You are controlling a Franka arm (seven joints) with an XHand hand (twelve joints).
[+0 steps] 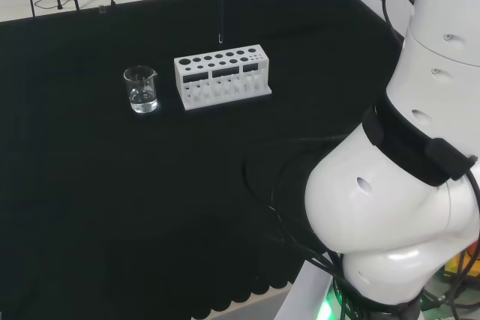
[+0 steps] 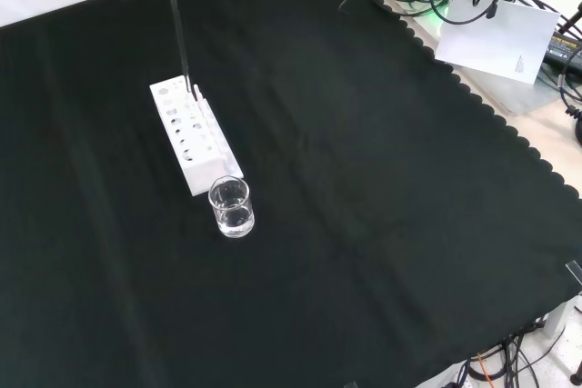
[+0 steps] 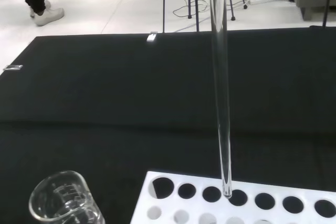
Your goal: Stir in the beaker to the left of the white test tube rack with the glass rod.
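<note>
— So, where's our glass rod (image 3: 221, 93)?
— Hanging upright, its tip just above the white test tube rack (image 1: 222, 75); the beaker (image 1: 141, 89) stands beside the rack, a little clear liquid inside.
— How will it handle?
— We'd judge it stiff, slippery, brittle; best held near its top end.
— And the fingers?
— Nearly closed, holding the rod.

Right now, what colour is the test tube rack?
White, with dark round holes; the test tube rack shows best in the head view.
</note>
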